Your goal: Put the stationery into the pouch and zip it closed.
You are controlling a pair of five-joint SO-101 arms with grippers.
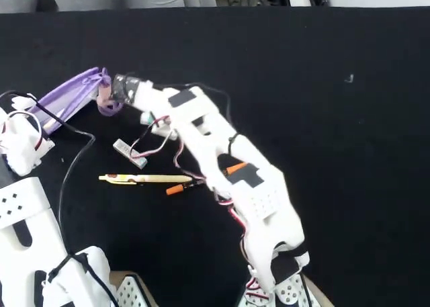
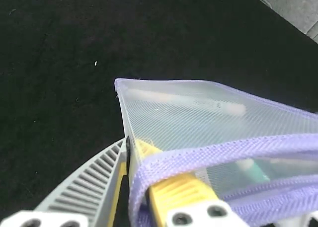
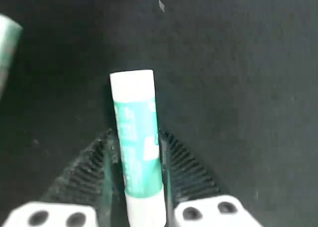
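Black table under pouch, yellow pen

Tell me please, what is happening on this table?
Two robot arms are packing stationery into a purple mesh pouch. The left arm holds the pouch by one edge in its jaws, and a couple of items already lie inside. The right arm has its jaws shut on a green and white glue stick, right beside the pouch. A yellow pen and a small flat piece lie on the black table, not yet packed.
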